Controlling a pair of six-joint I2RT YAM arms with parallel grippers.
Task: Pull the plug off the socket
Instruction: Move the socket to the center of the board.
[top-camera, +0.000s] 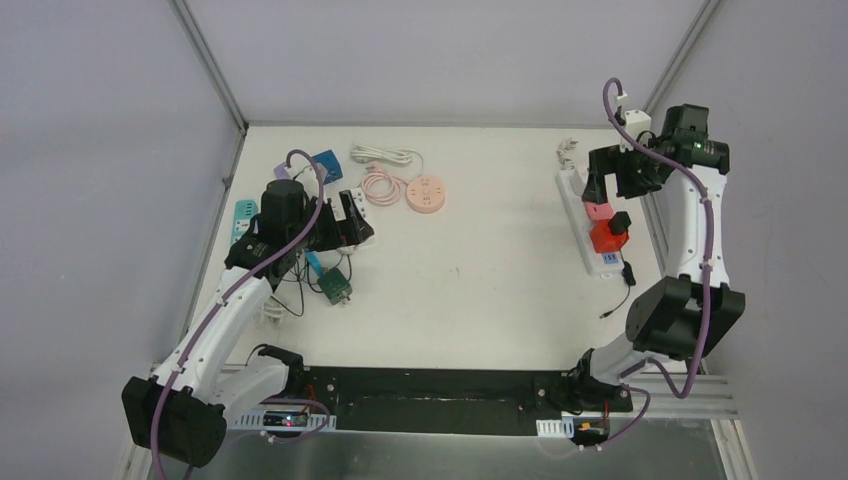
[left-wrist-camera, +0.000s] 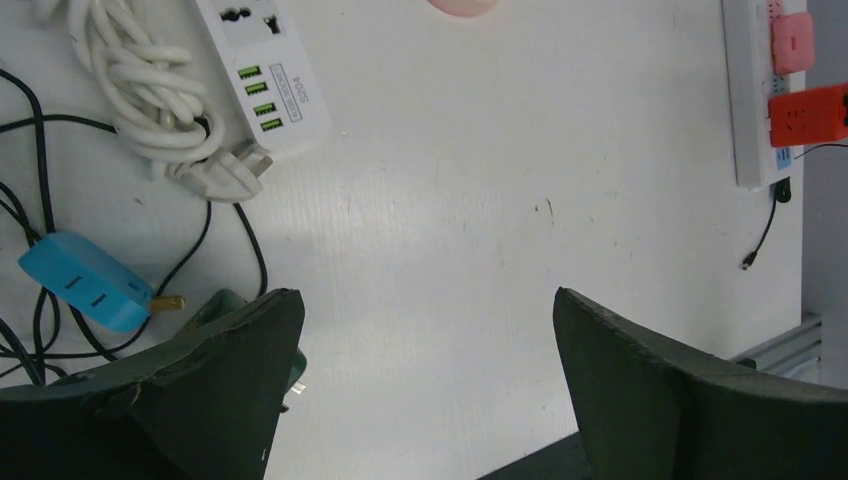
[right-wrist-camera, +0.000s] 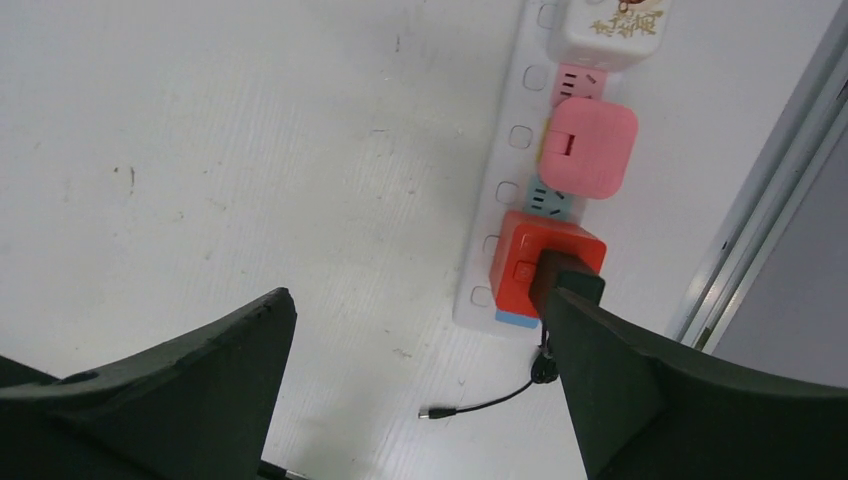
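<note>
The right arm (top-camera: 690, 215) is arching high over the right edge of the bench (top-camera: 480, 280), jaws standing apart above the long white plastic power strip (right-wrist-camera: 512, 165), where a red square plug (right-wrist-camera: 518, 270) is sitting. The left arm (top-camera: 230, 310) is bending high near the left edge, jaws apart.

Small printed label beside the green USB ports on the white power strip (left-wrist-camera: 268, 62) too blurred to read with certainty; red-and-gold markings on the white adapter (right-wrist-camera: 612, 28) likewise illegible.
</note>
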